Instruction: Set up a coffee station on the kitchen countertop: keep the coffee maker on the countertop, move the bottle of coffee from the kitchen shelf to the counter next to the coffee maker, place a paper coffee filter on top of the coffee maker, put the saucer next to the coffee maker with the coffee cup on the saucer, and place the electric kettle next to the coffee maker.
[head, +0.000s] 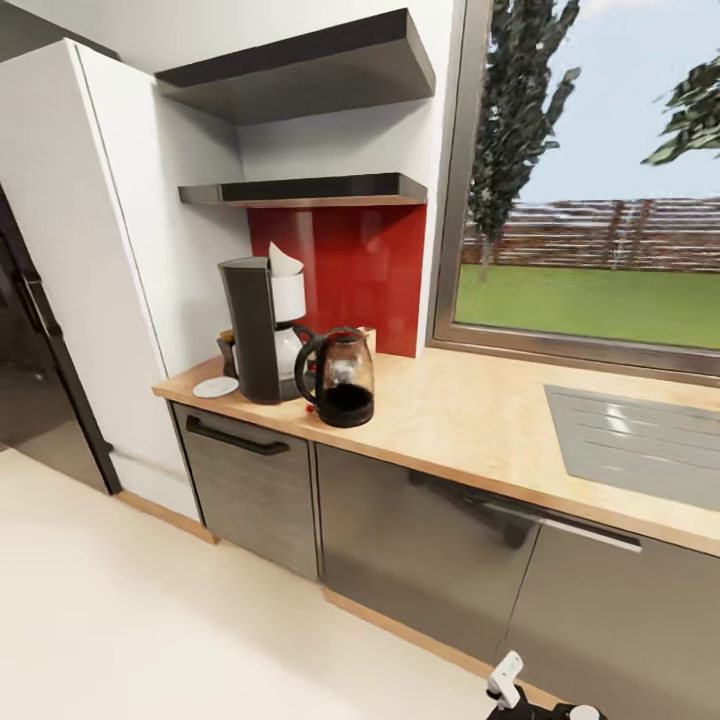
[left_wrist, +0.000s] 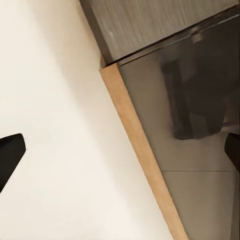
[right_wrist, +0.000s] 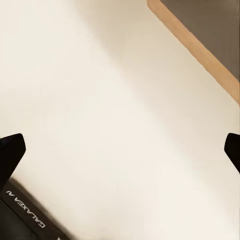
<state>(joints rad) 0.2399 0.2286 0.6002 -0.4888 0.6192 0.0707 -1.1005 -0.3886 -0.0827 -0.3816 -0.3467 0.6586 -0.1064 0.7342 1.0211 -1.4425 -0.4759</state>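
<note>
On the wooden countertop (head: 450, 420) stands the dark coffee maker (head: 258, 335) with a white paper filter (head: 283, 262) on top. Touching its right side is the glass electric kettle (head: 340, 378) with a black handle. A white saucer (head: 215, 387) lies to its left, with nothing on it. A small dark object (head: 227, 350) is partly hidden behind the coffee maker, and a tan object (head: 369, 338) peeks out behind the kettle; I cannot tell what either is. My left gripper (left_wrist: 120, 155) hangs open over the floor by the cabinet base. My right gripper (right_wrist: 120, 150) is open above bare floor.
Two dark shelves (head: 310, 188) hang above the coffee maker, seen from below. A steel sink drainboard (head: 640, 440) sits in the counter at the right, under a window. A black fridge (head: 30, 360) and a tall white cabinet (head: 110, 250) stand at the left. Cream floor (head: 150, 620) lies in front.
</note>
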